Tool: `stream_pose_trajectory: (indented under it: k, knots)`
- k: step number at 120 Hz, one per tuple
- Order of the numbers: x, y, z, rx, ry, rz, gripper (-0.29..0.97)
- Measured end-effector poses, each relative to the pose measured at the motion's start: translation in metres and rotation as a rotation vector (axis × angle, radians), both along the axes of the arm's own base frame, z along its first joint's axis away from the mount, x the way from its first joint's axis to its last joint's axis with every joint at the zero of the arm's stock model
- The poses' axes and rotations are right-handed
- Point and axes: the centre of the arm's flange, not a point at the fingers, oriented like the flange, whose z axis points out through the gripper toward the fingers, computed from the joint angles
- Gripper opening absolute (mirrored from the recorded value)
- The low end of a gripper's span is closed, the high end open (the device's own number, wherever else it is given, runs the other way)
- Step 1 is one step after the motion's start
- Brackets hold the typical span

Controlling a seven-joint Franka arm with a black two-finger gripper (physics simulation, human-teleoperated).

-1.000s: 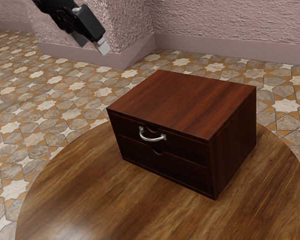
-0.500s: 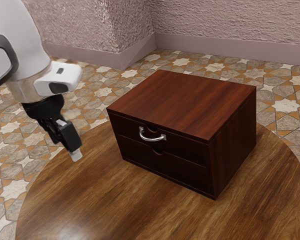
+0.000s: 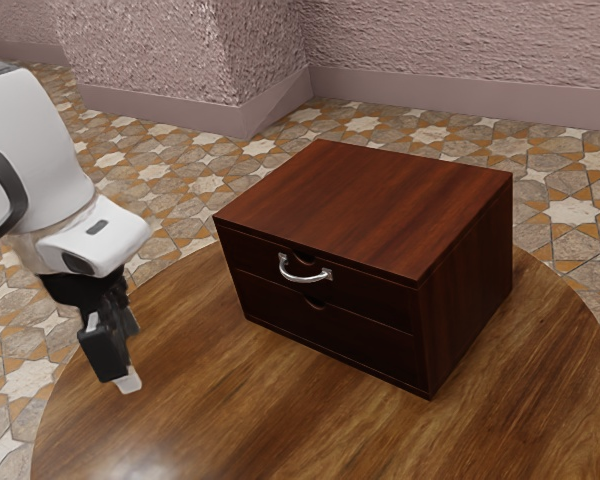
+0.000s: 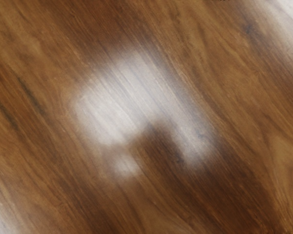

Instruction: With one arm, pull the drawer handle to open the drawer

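A dark red-brown wooden cabinet (image 3: 380, 250) stands on the round wooden table (image 3: 280, 420). It has two drawers on the front that faces the exterior view's left. The upper drawer (image 3: 320, 275) carries a curved silver handle (image 3: 302, 271) and sits flush with the cabinet front. My gripper (image 3: 126, 382) hangs low over the table near its edge on the exterior view's left, pointing down, well apart from the handle and holding nothing. The wrist view looks straight down on the table's wood grain (image 4: 224, 97), with a pale glare patch (image 4: 132, 107) on it.
The table stands on a patterned tile floor (image 3: 110, 170). A pink rough wall with a jutting corner (image 3: 240, 60) runs along the back. Bare table surface lies between my gripper and the cabinet front.
My arm swung down from the upper left of the exterior view to just above the table, then lowered further and drew slightly away from the cabinet. The cabinet and drawer have not moved.
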Motion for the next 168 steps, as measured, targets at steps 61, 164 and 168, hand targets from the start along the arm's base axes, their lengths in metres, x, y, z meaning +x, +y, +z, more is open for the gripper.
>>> stream_pose_trajectory:
  k: [61,164,168]
  knots:
    - [0.025,-0.051,-0.002,-0.009,-0.341,-0.692,0.68]
    - [0.076,-0.044,-0.047,0.056,-0.402,-0.881,0.68]
    - [0.077,-0.042,-0.049,0.055,-0.399,-0.879,0.68]
